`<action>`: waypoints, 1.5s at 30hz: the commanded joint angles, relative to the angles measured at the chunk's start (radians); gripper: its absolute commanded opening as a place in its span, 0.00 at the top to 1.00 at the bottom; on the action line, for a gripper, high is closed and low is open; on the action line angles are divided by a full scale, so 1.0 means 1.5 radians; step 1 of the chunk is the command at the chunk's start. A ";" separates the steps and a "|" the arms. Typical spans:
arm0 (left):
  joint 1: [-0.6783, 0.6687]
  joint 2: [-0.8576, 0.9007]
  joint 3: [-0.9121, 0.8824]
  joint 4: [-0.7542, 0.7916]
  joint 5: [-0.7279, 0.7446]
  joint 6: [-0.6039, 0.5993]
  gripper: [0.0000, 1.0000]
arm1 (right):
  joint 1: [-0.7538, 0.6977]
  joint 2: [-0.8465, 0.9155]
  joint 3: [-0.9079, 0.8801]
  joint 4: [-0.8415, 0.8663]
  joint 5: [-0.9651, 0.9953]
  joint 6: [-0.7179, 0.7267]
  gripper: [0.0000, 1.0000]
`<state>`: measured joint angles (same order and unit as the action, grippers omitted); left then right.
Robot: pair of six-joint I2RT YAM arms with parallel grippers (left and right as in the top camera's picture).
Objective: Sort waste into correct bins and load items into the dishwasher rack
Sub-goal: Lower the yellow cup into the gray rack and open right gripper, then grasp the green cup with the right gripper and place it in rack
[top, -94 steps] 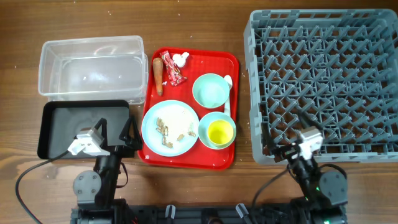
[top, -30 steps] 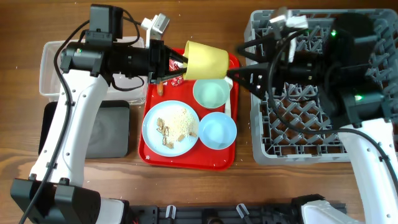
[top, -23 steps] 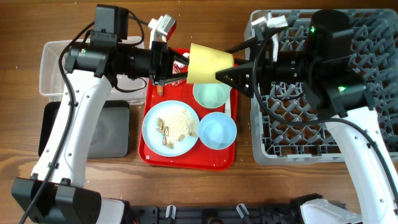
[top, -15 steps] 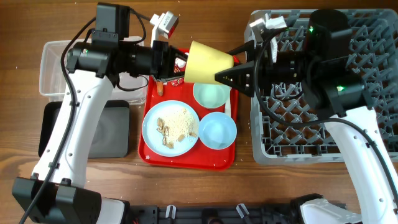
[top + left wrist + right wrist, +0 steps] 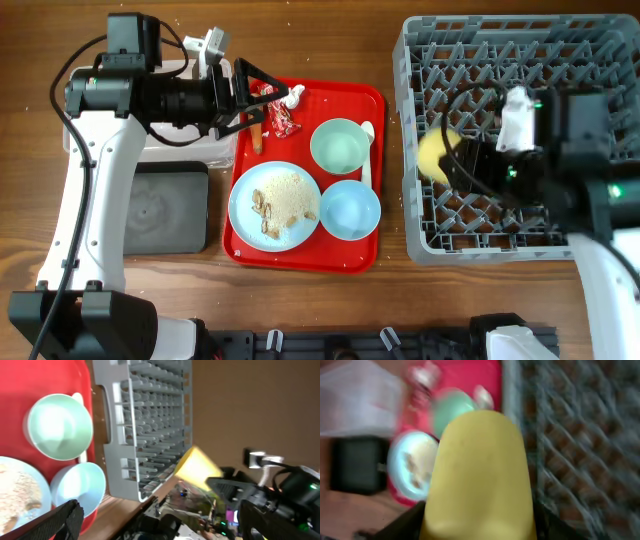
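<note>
The right claw (image 5: pixel 447 161), blurred, seems to pinch the yellow cup (image 5: pixel 431 155) at nine o'clock over the rack (image 5: pixel 520 40), the left claw (image 5: pixel 268 100) gapes empty, crumbs (image 5: pixel 290 195) fill the plate (image 5: pixel 244 211).

Right wrist view all blurred; yellow cup (image 5: pixel 480 475) fills it, I can't read anything behind. Overhead, left arm (image 5: pixel 85 190) covers part of black tub (image 5: pixel 165 210). Left wrist edge cuts off plate (image 5: pixel 17 500).

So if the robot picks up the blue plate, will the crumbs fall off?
Probably, if it tips: the crumbs lie loose on the blue plate, which looks nearly flat with only a low rim. The plate itself looks stiff, so it should keep its shape. Held level, most crumbs would likely stay on.
</note>
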<state>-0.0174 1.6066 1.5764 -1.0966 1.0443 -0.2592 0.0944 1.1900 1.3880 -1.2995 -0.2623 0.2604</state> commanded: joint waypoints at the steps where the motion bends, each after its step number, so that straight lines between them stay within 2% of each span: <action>1: 0.001 -0.002 0.001 0.002 -0.042 0.011 0.00 | -0.002 0.063 0.001 -0.060 0.145 0.063 0.67; 4: 0.001 -0.002 0.001 -0.004 -0.052 0.011 0.00 | 0.000 0.127 -0.002 -0.098 0.155 0.071 0.66; 7: 0.001 -0.002 0.001 -0.009 -0.052 0.011 0.00 | 0.001 0.195 -0.018 -0.076 0.159 0.071 0.62; 11: 0.001 -0.002 0.001 -0.020 -0.052 0.011 0.00 | 0.007 0.256 -0.019 -0.055 0.152 0.076 0.29; 14: 0.002 -0.002 0.001 -0.031 -0.063 0.014 0.00 | 0.008 0.242 -0.016 -0.034 0.155 0.083 0.23; 16: 0.005 -0.011 0.002 -0.040 -0.123 0.013 0.00 | 0.008 0.196 0.000 0.011 0.145 0.075 0.22; 17: 0.011 -0.024 0.002 -0.048 -0.165 0.012 0.00 | 0.009 0.171 0.007 0.039 0.108 0.043 0.23; 18: 0.025 -0.048 0.002 -0.058 -0.228 0.002 0.00 | 0.017 0.131 0.009 0.103 -0.006 -0.034 0.29; 19: 0.038 -0.067 0.002 -0.063 -0.290 -0.023 0.00 | 0.029 0.113 0.009 0.143 -0.056 -0.051 0.30; 21: 0.073 -0.115 0.002 -0.084 -0.470 -0.110 0.00 | 0.075 0.106 0.008 0.191 -0.050 -0.019 0.33; 22: 0.104 -0.152 0.002 -0.103 -0.597 -0.176 0.00 | 0.115 0.126 0.008 0.209 -0.010 0.010 0.34; 24: 0.163 -0.215 0.002 -0.121 -0.733 -0.237 0.00 | 0.184 0.194 0.008 0.236 0.061 0.031 0.34; 27: 0.235 -0.284 0.002 -0.120 -0.762 -0.237 0.00 | 0.231 0.339 0.008 0.287 0.178 0.068 0.33; 30: 0.261 -0.315 0.002 -0.120 -0.762 -0.237 0.00 | 0.234 0.453 0.008 0.345 0.195 0.054 0.33; 31: 0.261 -0.320 0.001 -0.120 -0.762 -0.237 0.00 | 0.234 0.486 0.008 0.364 0.197 0.053 0.35; 33: 0.261 -0.320 0.001 -0.120 -0.762 -0.237 0.00 | 0.234 0.533 0.008 0.382 0.200 0.053 0.46; 34: 0.261 -0.318 0.001 -0.120 -0.762 -0.237 0.00 | 0.232 0.538 0.008 0.385 0.200 0.054 0.49; 39: 0.261 -0.312 0.001 -0.120 -0.762 -0.237 0.00 | 0.228 0.542 0.008 0.396 0.180 0.055 0.96; 42: 0.261 -0.312 0.001 -0.120 -0.762 -0.237 0.00 | 0.228 0.524 0.011 0.383 0.204 0.055 0.95; 45: 0.261 -0.312 0.001 -0.120 -0.762 -0.237 0.00 | 0.228 0.431 0.028 0.342 0.303 0.074 0.96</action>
<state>0.3679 1.1351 1.5757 -1.2797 -0.0818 -0.6048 0.4416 1.9755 1.3975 -0.7464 0.0357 0.3435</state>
